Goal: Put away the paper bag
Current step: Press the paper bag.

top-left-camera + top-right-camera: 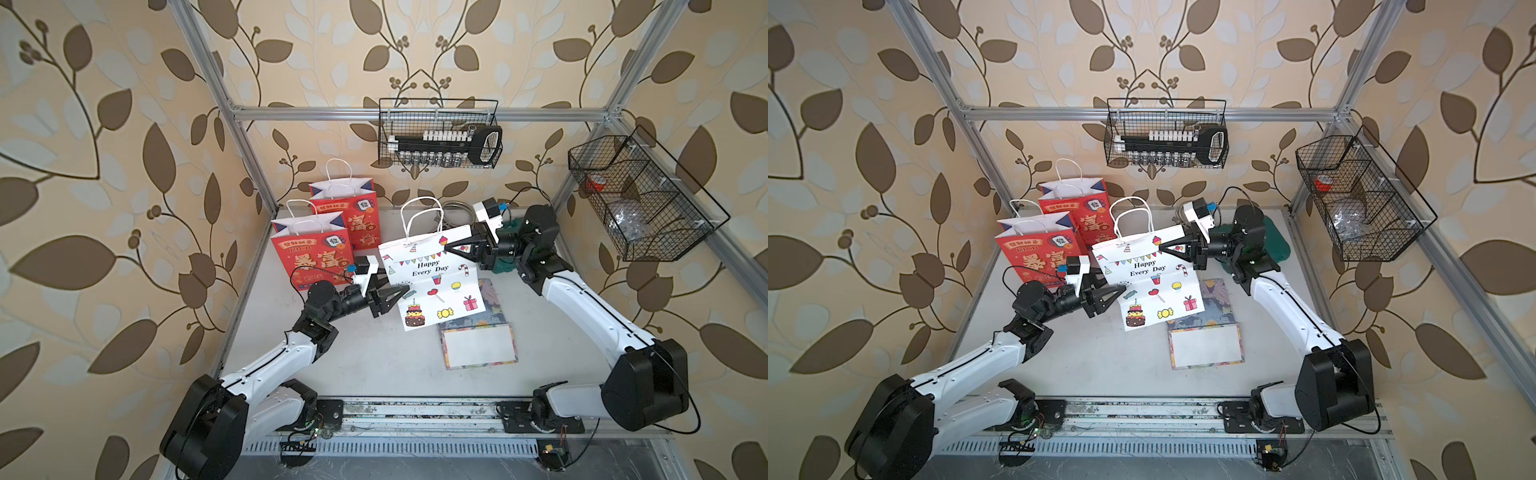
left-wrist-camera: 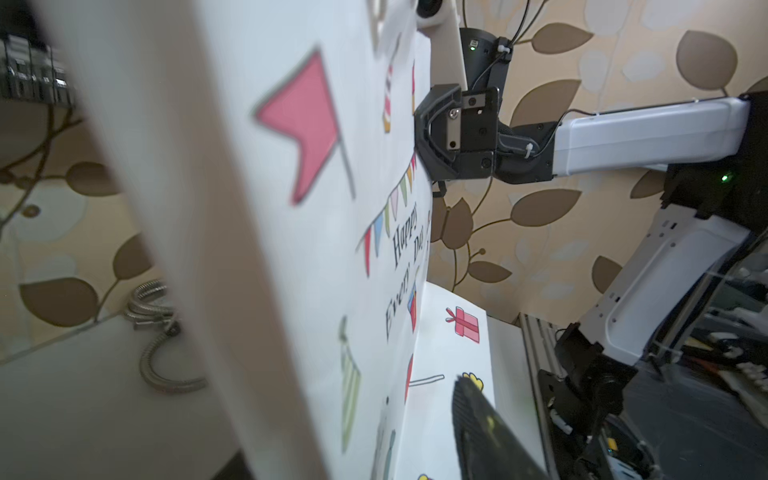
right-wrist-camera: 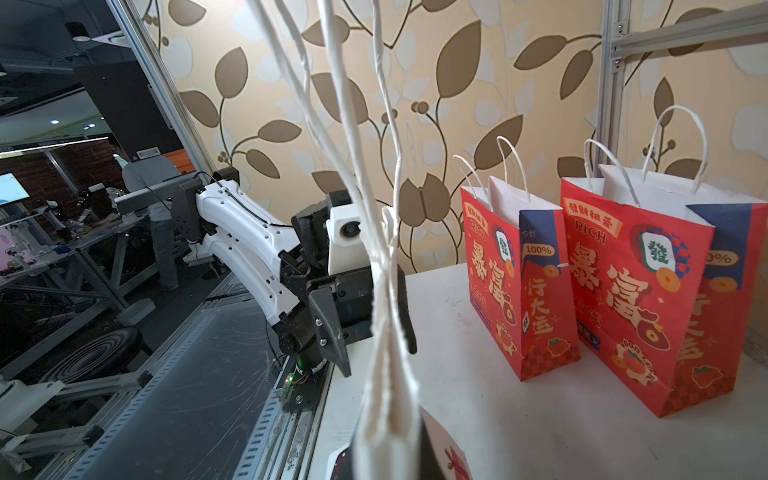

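Two red bags point(image 1: 316, 253) stood at the table's point(image 1: 365, 365) back left corner. Near mid-table, the right gripper point(image 1: 451, 248) pinched a top corner of the white bag point(image 1: 432, 278), holding it upright. The left gripper point(image 1: 405, 291) straddled its opposite edge, jaws parted.

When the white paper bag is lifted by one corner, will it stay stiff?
Probably floppy: the white paper bag bends along its middle crease. Likely light, being thin and folded flat. Its string handles may swing.

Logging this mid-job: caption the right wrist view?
Close on the white paper bag and handles; left gripper open behind; red bags standing on table.
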